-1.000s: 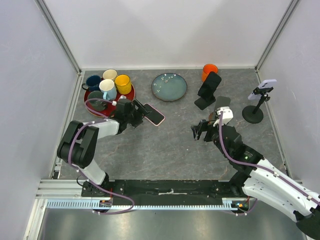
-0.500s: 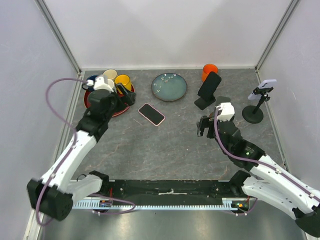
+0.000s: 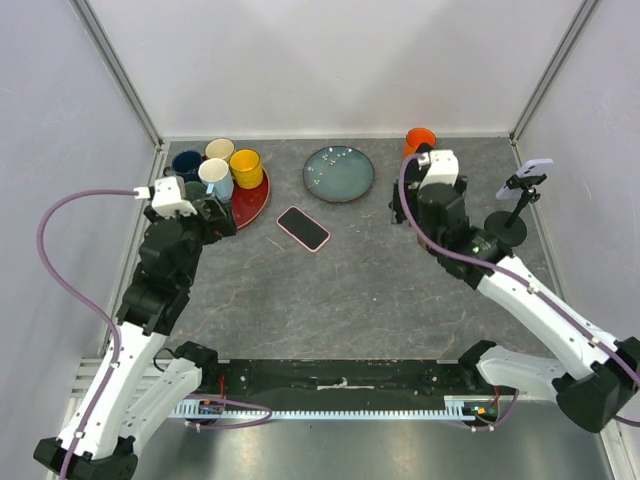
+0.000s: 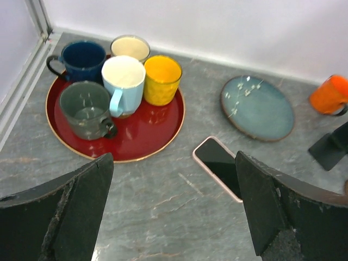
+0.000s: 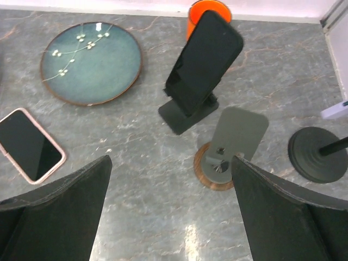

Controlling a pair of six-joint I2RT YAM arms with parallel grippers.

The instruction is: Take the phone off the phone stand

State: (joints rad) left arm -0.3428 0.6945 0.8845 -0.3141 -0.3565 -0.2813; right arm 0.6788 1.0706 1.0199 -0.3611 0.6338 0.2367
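The left tool point(image 4: 173, 163) hangs above the desk point(image 4: 163, 217) with its two fingers spread wide and nothing between them. Just ahead of it, toward its right finger, a pink-cased phone point(image 4: 220, 174) lies flat, screen up, touched by neither tool. Further ahead on its left side sits a red tray point(image 4: 147, 136) carrying five mugs.

The right tool point(image 5: 171, 163) is likewise fully spread and empty. Directly ahead of it a black phone point(image 5: 205, 57) leans tilted back on a dark stand point(image 5: 187, 117), with an orange cup point(image 5: 204, 8) behind. An empty grey stand point(image 5: 236, 136) on a round wooden foot stands just by the right finger. A teal plate point(image 5: 92, 62) lies ahead on the left-finger side.
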